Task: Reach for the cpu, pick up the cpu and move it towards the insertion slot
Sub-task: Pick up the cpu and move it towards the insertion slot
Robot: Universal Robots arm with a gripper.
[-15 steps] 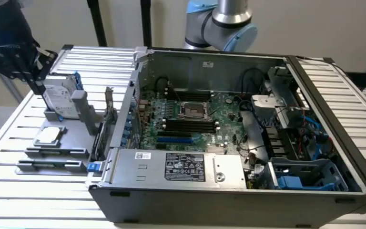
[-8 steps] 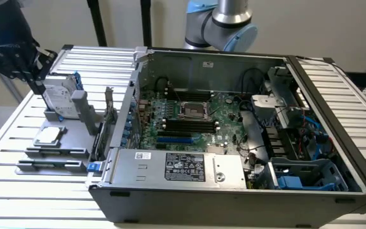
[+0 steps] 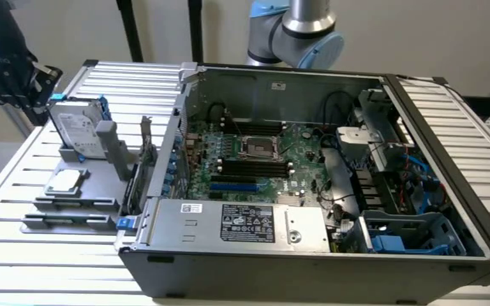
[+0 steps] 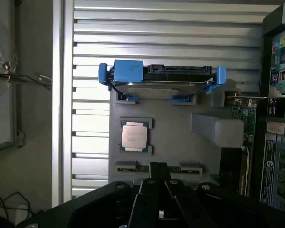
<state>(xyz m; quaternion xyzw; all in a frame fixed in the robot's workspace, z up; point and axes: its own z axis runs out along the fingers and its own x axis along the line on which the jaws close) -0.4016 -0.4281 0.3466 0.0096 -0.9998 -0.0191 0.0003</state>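
The cpu (image 3: pixel 64 181) lies flat in a holder on the grey fixture (image 3: pixel 87 167), at the exterior view's left of the open computer case. Its silver top with a paler rim (image 4: pixel 135 136) shows clearly in the wrist view. The insertion slot (image 3: pixel 258 148) is a square socket with a shiny frame on the green board (image 3: pixel 300 141) inside the case. My gripper (image 4: pixel 159 167) hangs above the fixture, a short way off the cpu and not touching it. Its dark fingers (image 4: pixel 152 190) meet at the tips, shut on nothing. The arm's joint (image 3: pixel 300 32) rises behind the case.
An upright silver hard drive in a blue frame (image 3: pixel 76 131) stands on the fixture just beyond the cpu. The case wall (image 3: pixel 155 159) and an upright card separate the fixture from the board. Black memory slots (image 3: pixel 254 167) and a blue card slot flank the socket. The power supply (image 3: pixel 237 222) lies in front.
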